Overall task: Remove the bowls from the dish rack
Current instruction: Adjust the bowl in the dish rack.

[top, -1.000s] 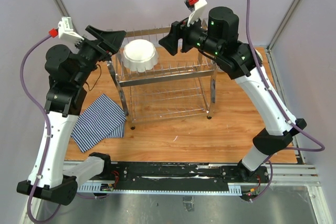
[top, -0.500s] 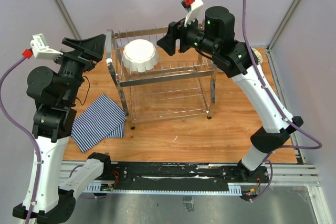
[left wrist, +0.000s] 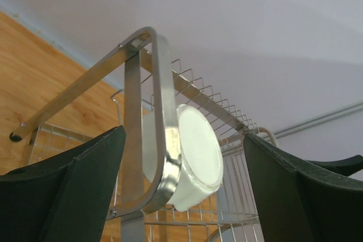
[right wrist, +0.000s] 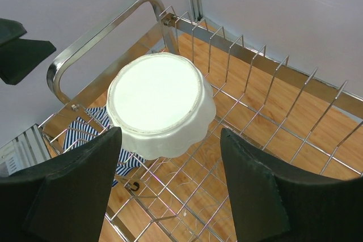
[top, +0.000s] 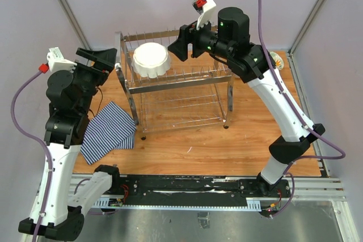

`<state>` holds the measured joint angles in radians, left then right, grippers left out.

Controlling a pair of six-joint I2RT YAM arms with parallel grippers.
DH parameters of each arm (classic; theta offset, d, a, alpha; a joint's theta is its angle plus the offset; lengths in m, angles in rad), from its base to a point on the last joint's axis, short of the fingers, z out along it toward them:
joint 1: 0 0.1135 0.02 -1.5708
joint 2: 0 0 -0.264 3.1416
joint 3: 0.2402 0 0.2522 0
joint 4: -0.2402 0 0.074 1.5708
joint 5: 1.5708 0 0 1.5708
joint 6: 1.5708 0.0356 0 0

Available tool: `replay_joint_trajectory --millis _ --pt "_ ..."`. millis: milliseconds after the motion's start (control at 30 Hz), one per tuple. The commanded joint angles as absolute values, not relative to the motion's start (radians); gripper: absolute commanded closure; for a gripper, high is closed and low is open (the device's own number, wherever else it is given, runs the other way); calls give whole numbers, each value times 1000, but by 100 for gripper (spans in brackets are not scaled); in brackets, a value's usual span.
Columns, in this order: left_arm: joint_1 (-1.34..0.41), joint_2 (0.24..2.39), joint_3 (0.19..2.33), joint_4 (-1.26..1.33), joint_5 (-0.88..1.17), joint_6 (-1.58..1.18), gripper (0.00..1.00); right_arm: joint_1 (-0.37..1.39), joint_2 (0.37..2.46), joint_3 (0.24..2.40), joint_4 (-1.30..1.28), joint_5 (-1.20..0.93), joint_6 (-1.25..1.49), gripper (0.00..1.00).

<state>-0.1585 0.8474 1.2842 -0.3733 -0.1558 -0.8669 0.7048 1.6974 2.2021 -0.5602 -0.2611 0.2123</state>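
One bowl (top: 151, 59) shows in the rack (top: 181, 77). It is white with a scalloped rim, and it sits base-up and a little tilted among the prongs at the left end of the top tier, close to the loop handle there. From the right wrist view its flat foot faces the camera and the fluted wall flares away below it.

The rack is chrome wire on two tiers and stands on the wooden table (top: 227, 145), towards the far side. A blue-and-white striped cloth (top: 108, 131) lies flat on the table by the rack's near left leg, and one corner of it reaches that leg.

The left gripper (top: 102, 59) hangs just outside the rack's left end, level with the top tier. Its jaws are spread wide and hold nothing. In the left wrist view the two dark fingers (left wrist: 68, 196) sit either side of the handle loop, with the bowl beyond it. Whether they touch the metal cannot be told.

The right gripper (top: 180, 41) hovers over the rear rail of the top tier, just right of the bowl and pointing at it. Its jaws are also wide apart and empty — its fingers (right wrist: 266, 185) frame the bowl from above, clear of it.
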Motion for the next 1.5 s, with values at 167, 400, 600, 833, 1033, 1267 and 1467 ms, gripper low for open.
replay_joint_trajectory --millis 167,400,600,833,1033,1267,1467 --pt "-142 758 1171 -340 -149 -968 10 690 1692 2215 -570 -254 193 28" --pt "-142 657 1080 -318 -148 -986 10 686 1698 2215 -574 -242 192 28" --pt "-143 594 1009 -269 -87 -972 10 672 1717 2248 -579 -241 199 28" --pt "-143 543 948 -254 -24 -942 11 667 1726 2277 -589 -226 200 28" --pt "-143 514 899 -239 30 -930 11 656 1721 2280 -565 -202 195 28" --pt "-142 498 880 -246 91 -914 9 639 1727 2311 -547 -198 200 27" --pt "-143 495 911 -317 126 -905 7 636 1786 2397 -586 -231 229 28"
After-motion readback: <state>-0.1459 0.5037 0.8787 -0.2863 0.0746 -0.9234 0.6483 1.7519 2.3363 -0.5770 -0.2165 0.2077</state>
